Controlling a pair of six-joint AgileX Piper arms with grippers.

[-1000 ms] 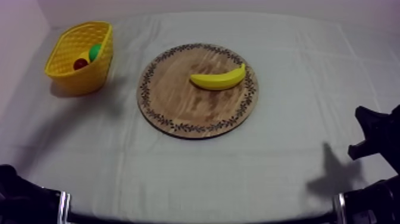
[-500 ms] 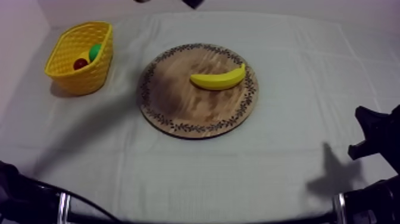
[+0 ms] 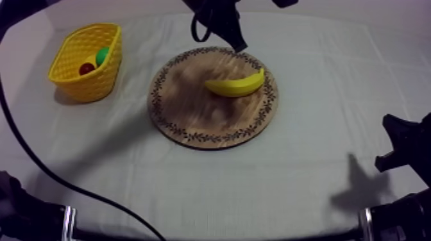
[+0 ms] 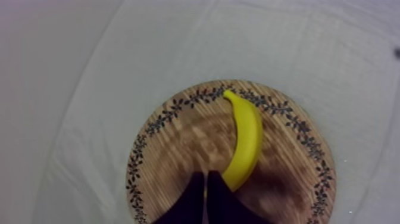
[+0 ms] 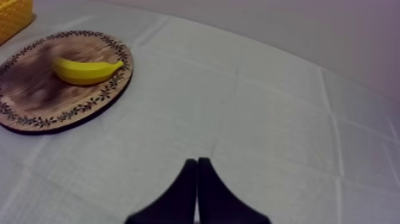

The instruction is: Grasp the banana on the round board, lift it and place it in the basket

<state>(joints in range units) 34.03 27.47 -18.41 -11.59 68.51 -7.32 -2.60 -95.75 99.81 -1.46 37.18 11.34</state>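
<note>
The left gripper (image 3: 235,40) has come down from high up, out of the top view, and now hangs over the far rim of the board (image 3: 192,115). A second ago it was nowhere near the board, and half a second ago only a sliver of it showed at the far edge. Its two fingers lie pressed together in a narrow wedge with nothing between them.

The banana (image 3: 235,84) has not moved. It lies on the board just below and in front of the left gripper, and seen from the left wrist its near end sits close beside the fingertips, slightly to one side. The basket (image 3: 96,83) stands well off to the gripper's side, away from the board, with a small red fruit (image 3: 86,68) and a green fruit (image 3: 102,56) already inside.

The right gripper (image 5: 197,189) has stayed where it was, low over the cloth (image 3: 308,179) and well away from the board, its fingers also pressed together and holding nothing.

I judge that the reach has begun but the pick has not. The left fingers must spread before they can go down around the banana, and they probably need to shift a little to line up across its middle.
</note>
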